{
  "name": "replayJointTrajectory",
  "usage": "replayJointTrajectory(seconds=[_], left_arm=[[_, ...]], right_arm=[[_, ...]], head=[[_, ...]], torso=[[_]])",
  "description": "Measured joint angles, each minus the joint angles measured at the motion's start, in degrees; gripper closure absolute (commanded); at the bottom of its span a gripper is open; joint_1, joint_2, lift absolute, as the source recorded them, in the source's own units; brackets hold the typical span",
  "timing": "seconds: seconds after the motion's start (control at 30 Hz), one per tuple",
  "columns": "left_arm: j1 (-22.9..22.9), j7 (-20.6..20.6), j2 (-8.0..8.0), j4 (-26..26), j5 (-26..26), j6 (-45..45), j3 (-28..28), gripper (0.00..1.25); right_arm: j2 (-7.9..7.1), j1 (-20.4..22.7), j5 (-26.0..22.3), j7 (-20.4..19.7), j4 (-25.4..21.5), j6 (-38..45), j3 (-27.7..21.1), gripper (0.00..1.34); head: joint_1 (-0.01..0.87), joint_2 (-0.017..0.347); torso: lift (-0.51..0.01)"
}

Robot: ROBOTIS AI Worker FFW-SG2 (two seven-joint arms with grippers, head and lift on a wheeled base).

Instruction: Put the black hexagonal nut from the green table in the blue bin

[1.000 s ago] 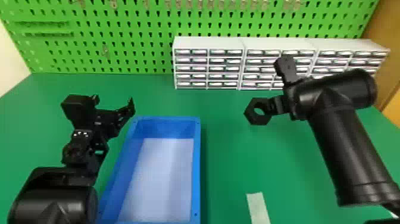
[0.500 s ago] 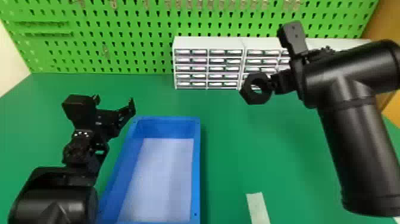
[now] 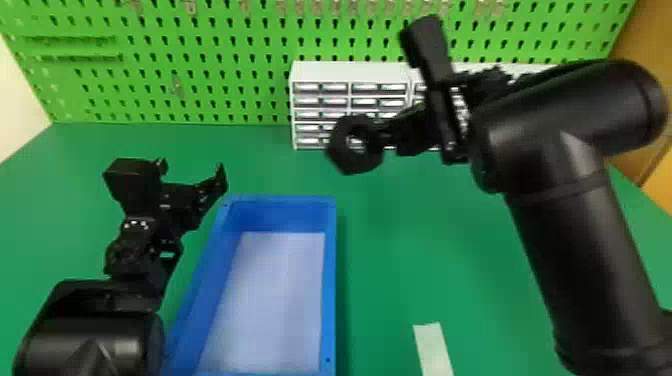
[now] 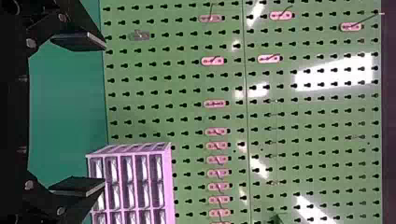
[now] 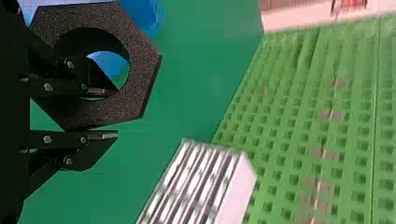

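Seemingly grainy, the black hexagonal nut (image 5: 137, 86) is pinched by the right fingers (image 3: 414, 137); left fingers (image 3: 220, 182) gape.

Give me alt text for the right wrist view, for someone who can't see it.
The right hand grips a black hexagonal nut, one finger in its hole and the other along an outer side. Beyond are the green table, part of the blue bin, a white drawer cabinet and a green pegboard.

Bin (image 3: 329, 280): on worktop (image 3: 390, 280), left. Strip (image 3: 434, 350): on worktop, near, right of bin. Drawers (image 3: 350, 72): on worktop, far side, before pegboard (image 3: 225, 91). Pegboard: far, behind worktop.
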Motion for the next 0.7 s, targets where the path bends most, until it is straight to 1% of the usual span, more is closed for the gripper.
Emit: replayJointTrajectory(seconds=[0.23,0.4,0.57,0.7], left_arm=[[-0.18,0.0,0.0,-0.03,-0.08,0.08,-0.1,0.24],[-0.26,0.0,0.0,-0.03,-0.09,0.09,-0.1,0.24],[-0.35,0.0,0.0,-0.03,-0.09,0.09,-0.06,0.24],[-0.34,0.0,0.0,-0.08,-0.09,0.09,-0.01,0.24]], right_arm=[[0.35,0.29,-6.76,-0.05,0.03,-1.33,5.58,1.05],[0.52,0.48,-9.98,-0.09,1.21,-2.14,8.64,1.05],[0.74,1.01,-13.37,-0.21,3.63,-3.88,10.49,1.05],[0.8,1.27,-16.83,-2.01,6.62,-6.16,12.14,1.05]], head=[[0.686,0.052],[0.686,0.052],[0.686,0.052],[0.686,0.052]], torso=[[-0.097],[-0.097],[-0.097],[-0.097]])
